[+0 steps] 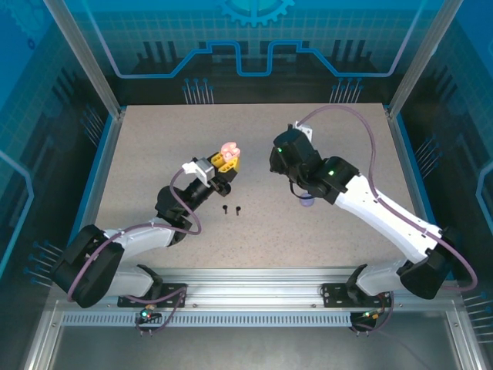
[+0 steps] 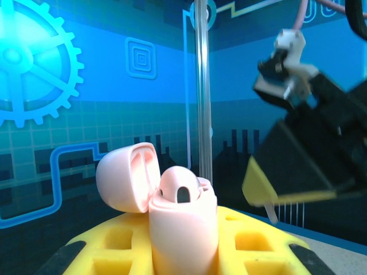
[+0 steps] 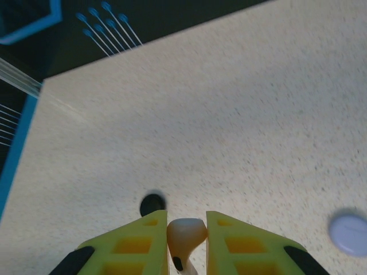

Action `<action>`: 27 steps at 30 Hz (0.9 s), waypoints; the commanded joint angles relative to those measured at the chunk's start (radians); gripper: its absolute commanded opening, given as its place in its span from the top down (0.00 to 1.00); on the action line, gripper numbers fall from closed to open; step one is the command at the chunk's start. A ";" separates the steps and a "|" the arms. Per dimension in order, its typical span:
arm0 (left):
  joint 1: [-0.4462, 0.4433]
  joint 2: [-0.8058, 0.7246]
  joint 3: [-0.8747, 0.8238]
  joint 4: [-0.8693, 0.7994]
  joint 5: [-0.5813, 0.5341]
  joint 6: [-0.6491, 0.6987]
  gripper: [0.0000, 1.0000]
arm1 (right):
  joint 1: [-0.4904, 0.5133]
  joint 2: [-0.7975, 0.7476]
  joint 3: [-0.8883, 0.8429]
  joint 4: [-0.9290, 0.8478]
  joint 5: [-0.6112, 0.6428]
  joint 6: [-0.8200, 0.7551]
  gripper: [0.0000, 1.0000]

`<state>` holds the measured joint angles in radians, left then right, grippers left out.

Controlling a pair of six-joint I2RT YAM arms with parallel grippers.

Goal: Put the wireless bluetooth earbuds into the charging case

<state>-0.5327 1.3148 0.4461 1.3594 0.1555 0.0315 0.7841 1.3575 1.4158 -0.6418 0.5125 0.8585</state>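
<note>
Two claws share this step. The right claw (image 3: pixel 187 222) is pinched almost closed on a pale pink earbud (image 3: pixel 184 230), stem apparently pointing down. The left claw (image 2: pixel 183 243) is clamped on the pink case (image 2: pixel 182 226), lid tipped back. Line the stem up over a free socket, lower it straight, and let go only once it is seated.

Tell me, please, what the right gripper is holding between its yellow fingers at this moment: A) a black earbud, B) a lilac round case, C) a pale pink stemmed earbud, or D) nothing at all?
C: in the right wrist view a small pale pink stemmed earbud sits pinched between the two yellow fingers of the right gripper.
</note>
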 commanded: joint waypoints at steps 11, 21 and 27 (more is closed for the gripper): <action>-0.015 0.033 0.014 0.040 0.052 -0.010 1.00 | 0.039 -0.042 0.090 0.097 -0.031 -0.107 0.80; -0.024 0.055 0.040 0.040 0.074 -0.010 1.00 | 0.122 -0.029 0.076 0.267 -0.052 -0.245 0.80; -0.026 0.058 0.046 0.040 0.075 -0.007 1.00 | 0.169 -0.028 0.028 0.397 -0.081 -0.335 0.80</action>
<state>-0.5529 1.3674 0.4606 1.3598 0.2077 0.0254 0.9314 1.3388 1.4696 -0.3508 0.4522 0.5961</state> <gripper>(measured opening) 0.227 0.202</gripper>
